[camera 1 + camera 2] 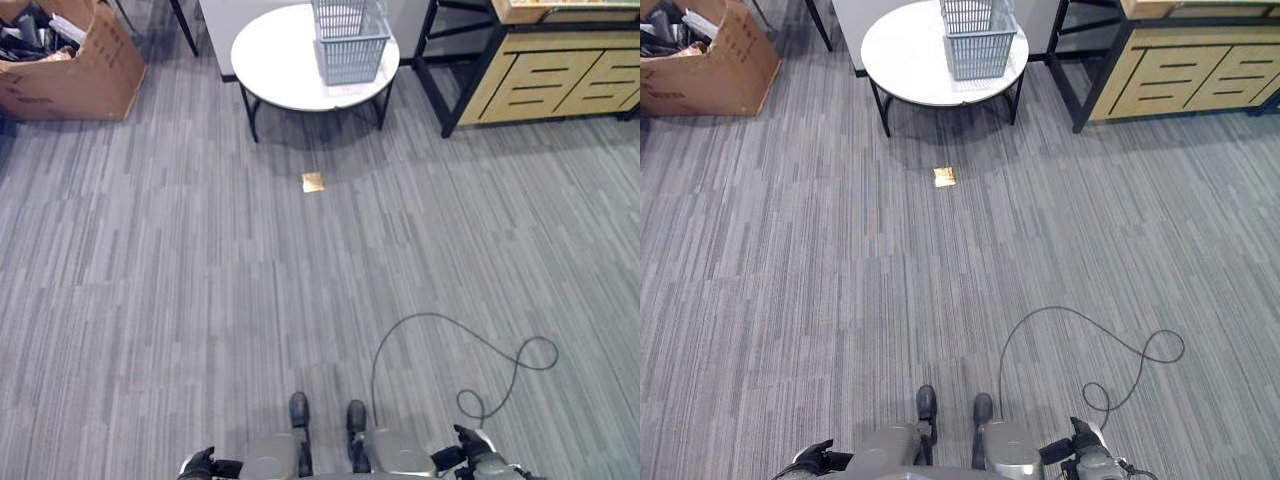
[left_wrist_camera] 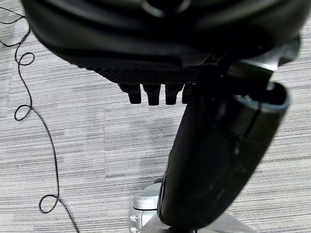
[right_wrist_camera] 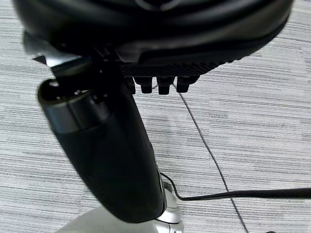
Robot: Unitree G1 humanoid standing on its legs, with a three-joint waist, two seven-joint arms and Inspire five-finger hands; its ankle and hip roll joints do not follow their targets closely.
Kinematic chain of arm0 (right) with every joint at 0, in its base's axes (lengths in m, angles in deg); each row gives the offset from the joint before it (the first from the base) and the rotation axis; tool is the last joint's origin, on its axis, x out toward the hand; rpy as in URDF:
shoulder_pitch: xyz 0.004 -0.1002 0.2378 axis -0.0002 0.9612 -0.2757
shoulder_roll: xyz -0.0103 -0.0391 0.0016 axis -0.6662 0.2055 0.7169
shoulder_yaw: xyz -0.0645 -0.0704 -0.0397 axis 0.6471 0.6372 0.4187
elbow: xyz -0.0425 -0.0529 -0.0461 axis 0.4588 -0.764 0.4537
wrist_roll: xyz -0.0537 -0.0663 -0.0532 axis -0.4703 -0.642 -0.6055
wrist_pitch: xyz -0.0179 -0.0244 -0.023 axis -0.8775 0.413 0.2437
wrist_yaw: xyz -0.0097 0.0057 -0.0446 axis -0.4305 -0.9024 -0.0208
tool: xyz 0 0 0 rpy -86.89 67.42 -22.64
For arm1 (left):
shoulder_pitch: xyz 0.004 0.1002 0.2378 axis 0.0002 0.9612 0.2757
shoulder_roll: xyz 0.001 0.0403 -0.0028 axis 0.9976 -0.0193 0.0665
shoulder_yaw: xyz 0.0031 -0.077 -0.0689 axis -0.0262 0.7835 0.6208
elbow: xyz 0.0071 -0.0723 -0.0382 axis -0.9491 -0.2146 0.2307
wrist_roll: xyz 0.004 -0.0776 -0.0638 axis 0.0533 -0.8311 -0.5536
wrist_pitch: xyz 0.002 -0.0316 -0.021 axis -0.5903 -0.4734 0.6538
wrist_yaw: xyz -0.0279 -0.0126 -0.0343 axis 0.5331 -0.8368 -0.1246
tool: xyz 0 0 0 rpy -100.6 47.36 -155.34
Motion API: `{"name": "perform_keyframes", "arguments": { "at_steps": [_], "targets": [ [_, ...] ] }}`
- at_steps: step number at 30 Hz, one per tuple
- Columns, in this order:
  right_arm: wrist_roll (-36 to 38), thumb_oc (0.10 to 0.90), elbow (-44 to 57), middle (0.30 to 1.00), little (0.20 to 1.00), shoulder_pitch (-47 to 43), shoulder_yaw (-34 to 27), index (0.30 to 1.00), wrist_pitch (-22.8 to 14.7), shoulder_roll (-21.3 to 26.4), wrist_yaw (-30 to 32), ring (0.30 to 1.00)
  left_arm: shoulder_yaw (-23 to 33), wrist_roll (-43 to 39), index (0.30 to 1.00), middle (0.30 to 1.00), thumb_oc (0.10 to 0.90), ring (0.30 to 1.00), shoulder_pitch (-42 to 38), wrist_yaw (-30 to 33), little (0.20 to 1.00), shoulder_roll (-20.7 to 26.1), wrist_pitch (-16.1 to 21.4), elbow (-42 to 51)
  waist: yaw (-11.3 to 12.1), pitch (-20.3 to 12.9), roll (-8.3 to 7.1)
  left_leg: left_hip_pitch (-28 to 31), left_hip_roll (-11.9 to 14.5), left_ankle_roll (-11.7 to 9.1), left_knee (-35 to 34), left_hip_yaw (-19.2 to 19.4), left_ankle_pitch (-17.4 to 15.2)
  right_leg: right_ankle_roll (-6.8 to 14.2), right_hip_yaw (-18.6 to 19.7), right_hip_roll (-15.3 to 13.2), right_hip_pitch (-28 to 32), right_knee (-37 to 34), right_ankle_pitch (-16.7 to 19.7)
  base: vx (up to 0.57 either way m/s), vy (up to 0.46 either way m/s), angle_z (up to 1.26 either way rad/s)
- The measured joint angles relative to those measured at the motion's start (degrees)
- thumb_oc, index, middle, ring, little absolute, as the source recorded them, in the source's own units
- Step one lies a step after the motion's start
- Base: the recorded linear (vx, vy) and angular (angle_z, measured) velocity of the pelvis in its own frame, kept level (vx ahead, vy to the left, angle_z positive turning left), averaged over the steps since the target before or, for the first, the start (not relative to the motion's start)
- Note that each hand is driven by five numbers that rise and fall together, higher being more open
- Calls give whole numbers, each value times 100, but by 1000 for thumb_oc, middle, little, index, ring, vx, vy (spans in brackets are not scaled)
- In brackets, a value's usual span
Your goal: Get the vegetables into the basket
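A pale blue slatted basket (image 1: 350, 40) stands on a round white table (image 1: 270, 65) far ahead across the carpet. My left hand (image 1: 197, 464) hangs low at my side, and in the left wrist view its fingers (image 2: 153, 93) point straight down at the floor with the thumb (image 2: 218, 160) held apart and nothing in it. My right hand (image 1: 470, 440) hangs the same way on the other side. In the right wrist view its fingers (image 3: 163, 85) are straight, the thumb (image 3: 107, 150) stands free, and the hand is empty.
A small tan scrap (image 1: 313, 181) lies on the grey carpet before the table. An open cardboard box (image 1: 70, 65) of dark items sits far left. A wooden cabinet (image 1: 560, 75) in a black frame stands far right. Wide carpet lies between me and the table.
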Motion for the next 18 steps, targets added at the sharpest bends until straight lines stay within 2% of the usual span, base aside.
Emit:
{"name": "perform_keyframes", "arguments": {
  "at_steps": [2, 4, 5, 6, 8, 10, 11, 12, 13, 14, 15, 17, 18],
  "targets": [
    [5, 900, -13, 1000, 1000, -86, 2, 1000, -19, -1, 0, 1000, -5, -4, 1000, 1000, 900, 1000, -49, 2, 1000, 10, 34, 28, 15, 57, 10, -91, 35, -61, 179, -48, -36, -54, 0, 33, -86, 158, -95, 21, -165, 10],
    [50, 900, 46, 1000, 1000, -209, -2, 1000, -31, -1, 4, 1000, 2, -110, 1000, 1000, 900, 1000, -155, 2, 1000, 32, 90, 147, 26, 174, -35, -456, 26, -211, 652, -144, 62, -156, -94, 7, -177, 183, -91, 24, -145, 26],
    [59, 900, 96, 1000, 1000, -260, -3, 1000, -31, -2, 2, 1000, 11, -132, 1000, 1000, 900, 1000, -220, 0, 1000, 59, 106, 156, 43, 243, -120, -678, -9, -405, 974, -154, 198, -219, -147, -69, -226, 182, -56, 72, -87, 23],
    [64, 900, 142, 1000, 1000, -294, -2, 1000, -69, 3, 8, 1000, 22, -222, 1000, 1000, 900, 1000, -212, 0, 1000, 80, 101, 144, 42, 306, -201, -922, -8, -484, 1497, -157, 161, -290, -174, -118, -201, 140, -7, 103, -36, 16],
    [93, 900, 116, 1000, 1000, -288, -7, 1000, -82, 35, 39, 1000, 4, -227, 1000, 1000, 900, 1000, -202, -8, 1000, 85, 78, 138, 24, 390, -227, -1125, 41, -478, 1874, -326, 30, -326, -265, -83, -99, 43, -36, 150, 43, 23],
    [113, 900, 72, 1000, 1000, -301, -4, 1000, -59, 89, 64, 1000, -30, -230, 1000, 1000, 900, 1000, -248, -1, 1000, 87, 89, 177, 12, 447, -171, -1149, 269, -496, 1092, -434, 64, -154, -245, -4, -90, -172, 69, 276, 172, 17],
    [115, 900, 65, 1000, 1000, -314, -6, 1000, -59, 89, 88, 1000, -73, -236, 1000, 1000, 900, 1000, -270, 20, 1000, 99, 74, 153, 26, 449, -164, -1150, 397, -570, 598, -440, 148, -116, -192, 42, -28, -376, 94, 140, 108, 6],
    [114, 900, -25, 1000, 1000, -328, -7, 1000, -42, 106, 92, 1000, -123, -237, 1000, 1000, 900, 1000, -292, 39, 1000, 118, 81, 127, 62, 460, -155, -1160, 571, -639, -125, -476, 336, 31, -28, 107, 33, -604, 210, 281, 220, -6],
    [114, 900, -97, 1000, 1000, -311, -7, 1000, -3, 169, 91, 1000, -122, -237, 1000, 1000, 900, 1000, -287, 31, 1000, 118, 86, 126, 115, 505, -93, -1184, 742, -656, -393, -589, 469, -113, 59, 149, 174, -728, 405, 282, 230, -26],
    [113, 900, -128, 1000, 1000, -293, -8, 1000, -5, 248, 93, 1000, -146, -229, 1000, 1000, 900, 1000, -227, -3, 1000, 96, 57, 148, 126, 519, 2, -1182, 896, -712, -320, -659, 526, -19, 172, 196, 383, -818, 338, 372, 343, -37],
    [113, 900, -110, 1000, 1000, -258, -14, 1000, -16, 273, 93, 1000, -201, -220, 1000, 1000, 900, 1000, -138, -32, 1000, 87, 19, 103, 111, 504, 31, -1132, 981, -722, -214, -627, 545, 13, 231, 203, 631, -978, 321, 308, 382, -52],
    [111, 900, -144, 1000, 1000, -242, -19, 1000, -23, 307, 105, 1000, -217, -214, 1000, 1000, 900, 1000, -130, -34, 1000, -32, 17, 47, 140, 436, 87, -1011, 1010, -650, -240, -511, 596, 116, 444, 179, 844, -1064, 235, 255, 409, -64],
    [103, 900, -137, 1000, 1000, -200, -27, 1000, -63, 289, 95, 1000, -219, -191, 1000, 1000, 900, 1000, -106, -90, 1000, -78, -26, -87, 115, 368, 4, -948, 797, -401, -64, -248, 494, 224, 551, -26, 839, -898, 71, 124, 283, -57]
  ]
}}
